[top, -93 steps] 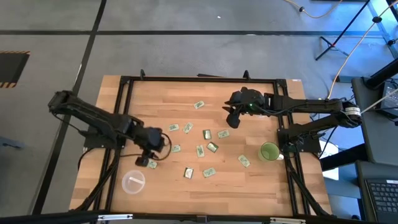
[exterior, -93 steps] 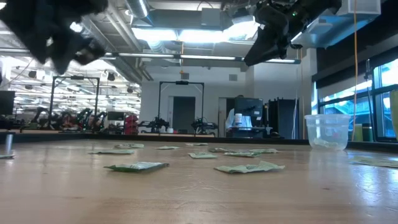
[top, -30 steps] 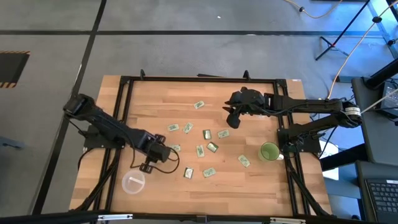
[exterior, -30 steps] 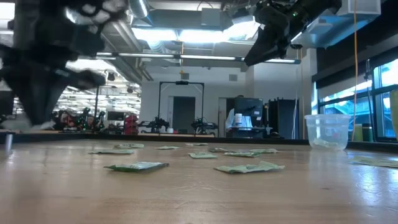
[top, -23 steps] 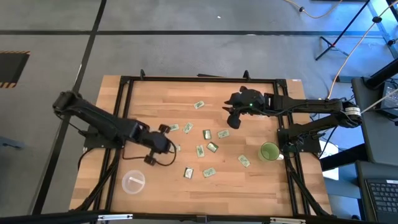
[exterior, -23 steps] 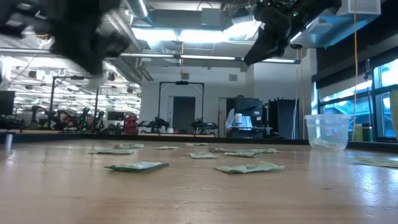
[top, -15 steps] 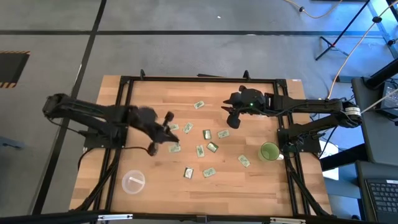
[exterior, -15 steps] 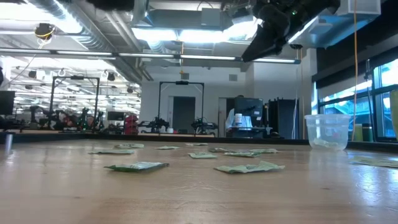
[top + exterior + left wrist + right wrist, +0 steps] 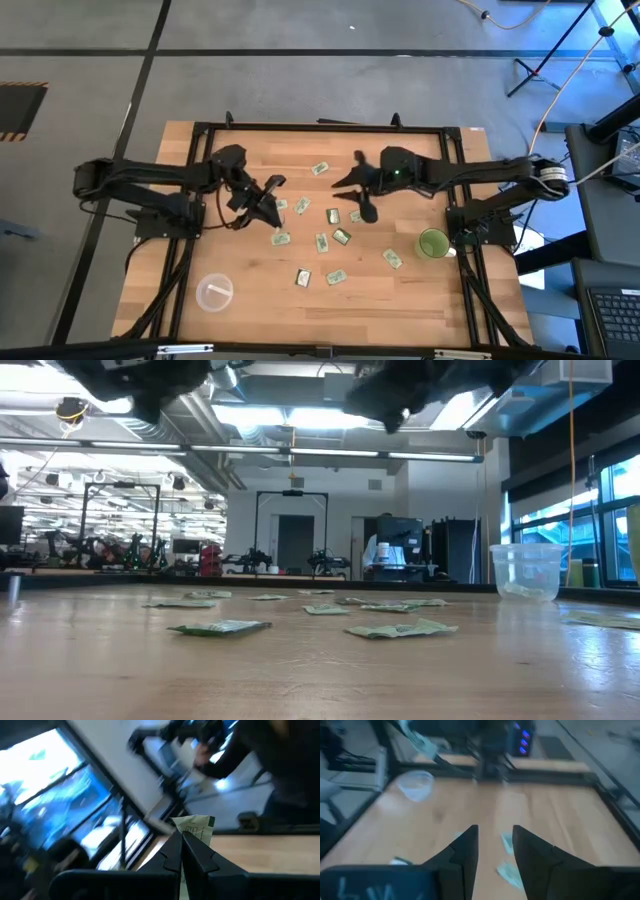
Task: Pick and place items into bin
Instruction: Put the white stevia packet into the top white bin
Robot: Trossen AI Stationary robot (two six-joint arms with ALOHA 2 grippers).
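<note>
Jaws of left gripper (image 9: 182,851) clamped on one packet (image 9: 196,826), raised above table (image 9: 250,300); right gripper (image 9: 494,851) jaws parted, empty, over loose packets (image 9: 335,238). Carry step judged in hand; next, packet to be passed to right gripper

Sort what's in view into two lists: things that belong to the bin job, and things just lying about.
Job things:
- packets scattered on the table
- one packet pinched in the left hand
- clear cup
- right hand, open, above the table

Lying about:
- green cup
- tripod on the floor
</note>
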